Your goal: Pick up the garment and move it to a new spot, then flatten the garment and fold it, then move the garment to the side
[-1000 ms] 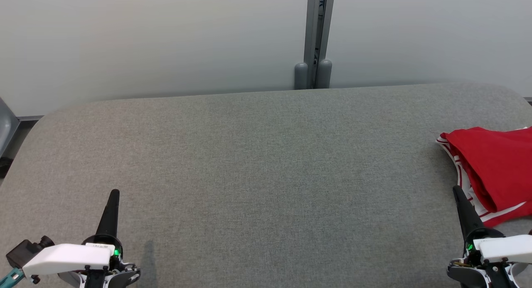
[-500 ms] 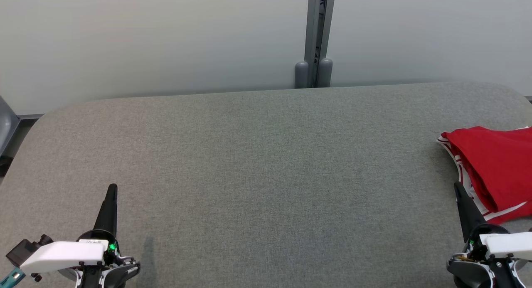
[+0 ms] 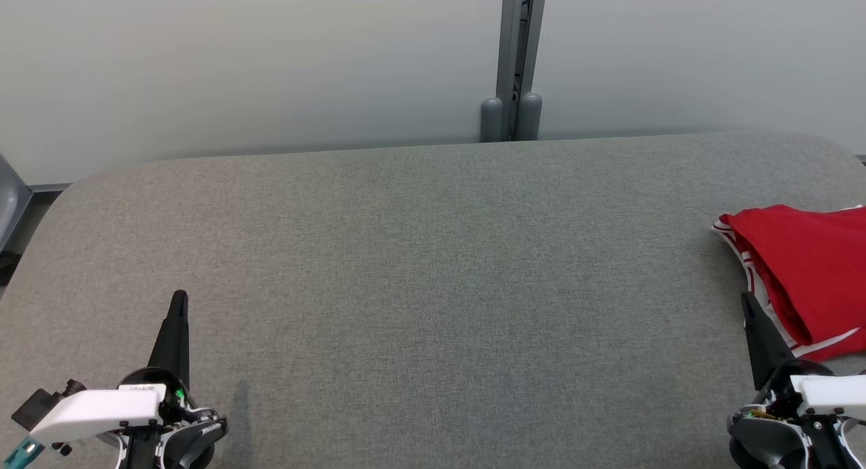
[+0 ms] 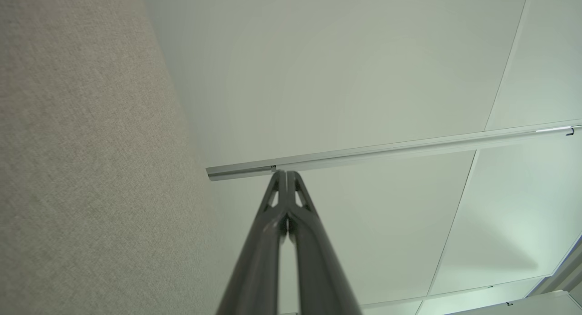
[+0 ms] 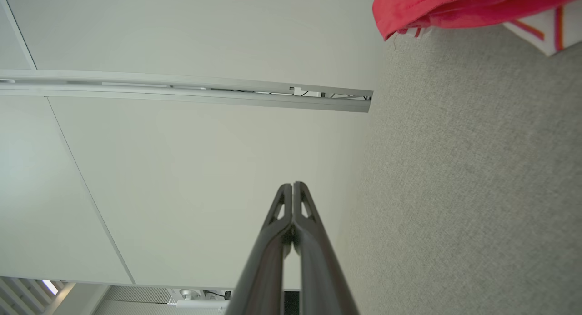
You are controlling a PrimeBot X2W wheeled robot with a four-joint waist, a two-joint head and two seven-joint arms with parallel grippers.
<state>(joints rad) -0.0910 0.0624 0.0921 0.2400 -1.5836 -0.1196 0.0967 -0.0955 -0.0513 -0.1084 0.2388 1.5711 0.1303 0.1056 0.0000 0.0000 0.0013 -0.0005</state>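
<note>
I see red garment (image 3: 808, 269) just right of right gripper (image 3: 747, 298), not touching. Left gripper (image 3: 179, 296) well apart. Both arms low, pointing forward, fingers pressed together, empty.

R claw (image 5: 293, 185) tips together, garment (image 5: 436, 6) apart

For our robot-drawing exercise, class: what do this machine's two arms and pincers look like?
The left pincer and right pincer each have two long, dark grey, tapering fingers with triangular cut-outs near the tips, on a round black base with a white angular housing. The left shows a green light and a small black block.
</note>
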